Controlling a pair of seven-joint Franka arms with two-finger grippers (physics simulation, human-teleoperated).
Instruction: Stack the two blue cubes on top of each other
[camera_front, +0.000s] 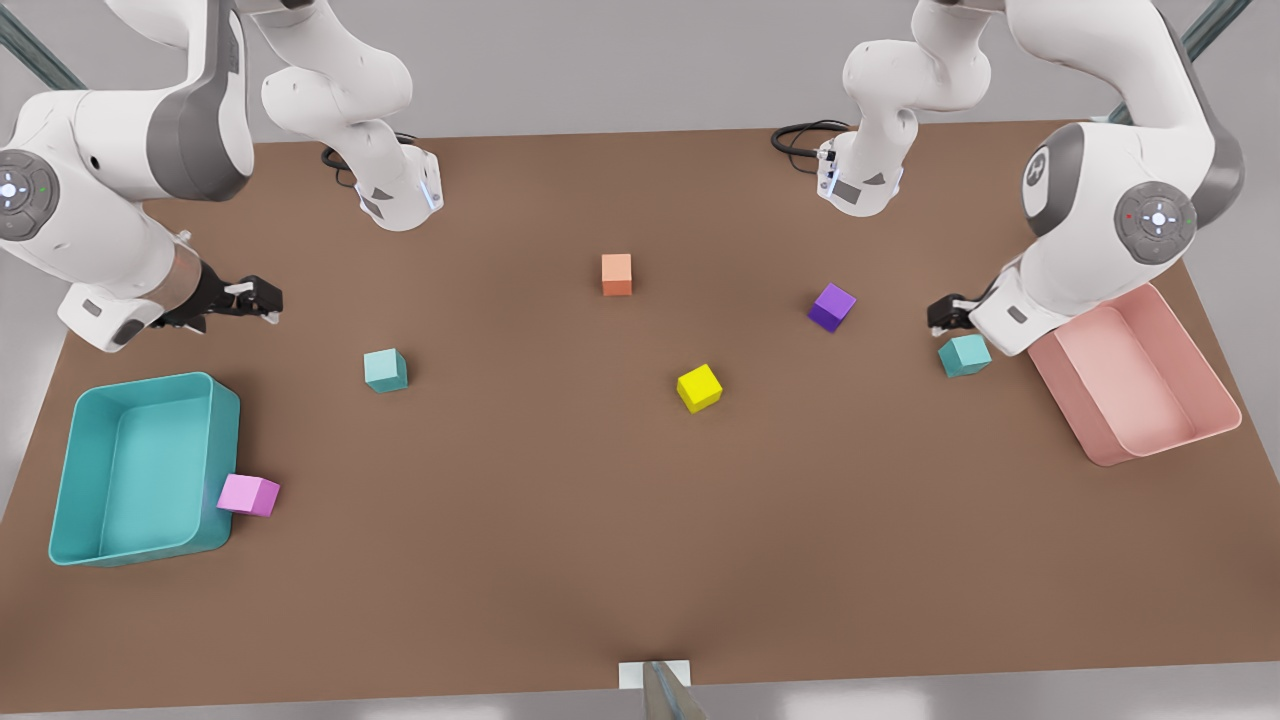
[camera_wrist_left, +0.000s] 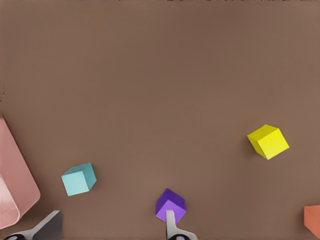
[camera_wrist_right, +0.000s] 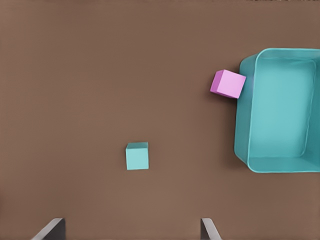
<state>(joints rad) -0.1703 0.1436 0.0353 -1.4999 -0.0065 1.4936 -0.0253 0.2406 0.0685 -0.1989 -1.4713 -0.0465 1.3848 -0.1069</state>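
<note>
While both blue cubes sit apart on the desk (camera_front: 560, 520), nothing is stacked.
Blue cube one (camera_front: 385, 370): flat on the desk, toward the front view's left edge, upright, faces nearly square to the desk edges; no long axis, being a cube; also seen in the right wrist view (camera_wrist_right: 137, 156).
Blue cube two (camera_front: 964, 355): flat on the desk near the front view's right edge, turned slightly off square; seen again in the left wrist view (camera_wrist_left: 79, 179).
Right gripper (camera_front: 262, 297): held above the desk by the front view's left edge, well apart from blue cube one; fingers (camera_wrist_right: 50, 230) spread wide, nothing gripped.
Left gripper (camera_front: 945, 312): just beside blue cube two, above it; fingers (camera_wrist_left: 47, 227) spread, nothing gripped.
Hidden or cut off: only finger tips are shown in the wrist views; contact between left gripper and cube two cannot be told.
Teal bin (camera_front: 215, 400): near the front-left corner, pink cube (camera_front: 248, 494) touching its wall.
Pink bin (camera_front: 1205, 375): at the right edge, close to blue cube two.
Middle of desk: orange cube (camera_front: 617, 273), purple cube (camera_front: 832, 306), yellow cube (camera_front: 699, 387) lying between the two blue cubes.
</note>
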